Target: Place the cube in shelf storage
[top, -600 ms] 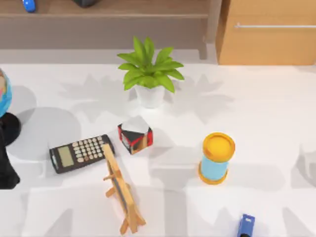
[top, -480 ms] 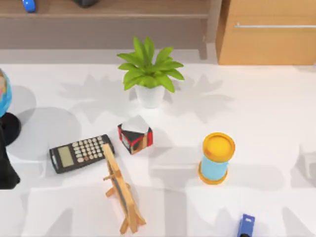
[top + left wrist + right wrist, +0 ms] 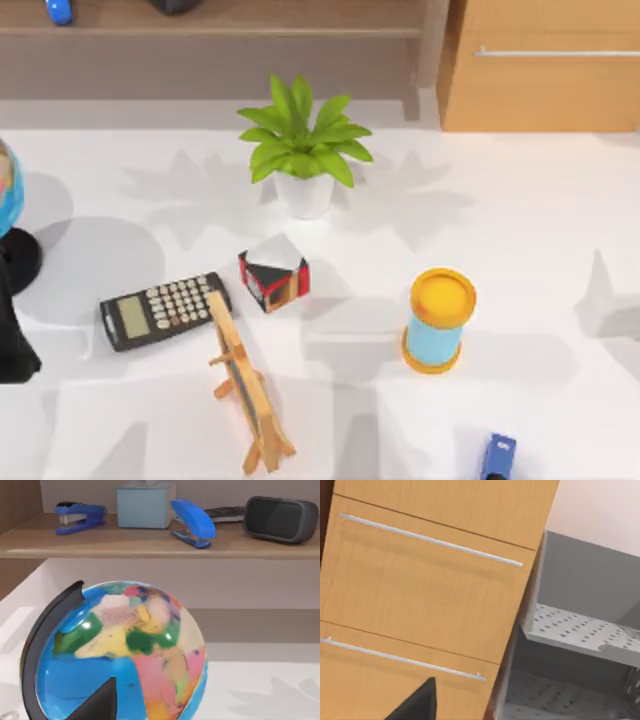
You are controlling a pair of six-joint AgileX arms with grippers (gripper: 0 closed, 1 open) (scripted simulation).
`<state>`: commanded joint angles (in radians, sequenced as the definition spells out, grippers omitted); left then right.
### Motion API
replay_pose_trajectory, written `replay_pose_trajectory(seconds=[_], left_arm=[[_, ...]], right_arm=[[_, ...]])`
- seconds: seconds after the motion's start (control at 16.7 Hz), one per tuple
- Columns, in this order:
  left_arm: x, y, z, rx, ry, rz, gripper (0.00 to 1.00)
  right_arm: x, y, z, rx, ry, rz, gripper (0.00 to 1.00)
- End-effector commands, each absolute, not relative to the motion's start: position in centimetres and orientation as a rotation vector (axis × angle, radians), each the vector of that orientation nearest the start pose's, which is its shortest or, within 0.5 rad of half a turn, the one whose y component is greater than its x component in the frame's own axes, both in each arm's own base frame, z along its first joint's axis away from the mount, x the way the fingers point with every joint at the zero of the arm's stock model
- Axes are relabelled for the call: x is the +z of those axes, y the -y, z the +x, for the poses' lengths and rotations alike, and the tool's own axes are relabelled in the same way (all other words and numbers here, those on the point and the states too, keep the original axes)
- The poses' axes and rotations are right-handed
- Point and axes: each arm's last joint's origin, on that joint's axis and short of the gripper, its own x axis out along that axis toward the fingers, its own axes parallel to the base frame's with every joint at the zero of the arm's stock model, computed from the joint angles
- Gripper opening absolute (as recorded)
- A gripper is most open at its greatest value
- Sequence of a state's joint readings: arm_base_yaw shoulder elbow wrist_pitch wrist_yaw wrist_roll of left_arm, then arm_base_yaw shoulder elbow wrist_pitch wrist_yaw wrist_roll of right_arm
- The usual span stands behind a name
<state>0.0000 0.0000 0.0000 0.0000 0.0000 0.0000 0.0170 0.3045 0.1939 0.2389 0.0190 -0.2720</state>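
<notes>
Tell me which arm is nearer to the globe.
Left. The left arm stands beside the base of the globe at the table's left edge; the right arm faces the light-wood drawers, far to the right.

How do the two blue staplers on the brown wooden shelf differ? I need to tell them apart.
In the left wrist view, the left blue stapler looks slimmer and lies broadside; the right blue stapler looks bulkier, more rounded and angled across the brown wooden shelf. The light blue box sits between them. Both are blue.

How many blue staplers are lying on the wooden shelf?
2. One blue stapler lies left of the light blue box; the other stapler lies between that box and the dark headset. More may be hidden.
</notes>
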Motion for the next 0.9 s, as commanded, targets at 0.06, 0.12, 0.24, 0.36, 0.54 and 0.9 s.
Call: replay_pose_trajectory(seconds=[0.06, 0.12, 0.24, 0.36, 0.54, 0.9], left_arm=[[16.0, 0.1, 10.6, 0.0, 0.0, 0.0, 1.0], [16.0, 0.1, 10.6, 0.0, 0.0, 0.0, 1.0], [16.0, 0.1, 10.6, 0.0, 0.0, 0.0, 1.0], [16.0, 0.1, 10.6, 0.0, 0.0, 0.0, 1.0], [16.0, 0.1, 10.6, 0.0, 0.0, 0.0, 1.0], [16.0, 0.1, 10.6, 0.0, 0.0, 0.0, 1.0]], right_arm=[[23.3, -0.2, 13.0, -0.021, 0.131, -0.338, 1.0], [24.2, -0.3, 14.0, -0.023, 0.133, -0.404, 1.0], [25.5, -0.6, 16.6, -0.026, 0.128, -0.543, 1.0], [26.2, -1.0, 19.8, -0.028, 0.116, -0.689, 1.0], [25.6, -2.0, 25.5, -0.027, 0.089, -0.908, 1.0], [18.5, -4.6, 35.7, -0.012, 0.032, -1.298, 1.0]])
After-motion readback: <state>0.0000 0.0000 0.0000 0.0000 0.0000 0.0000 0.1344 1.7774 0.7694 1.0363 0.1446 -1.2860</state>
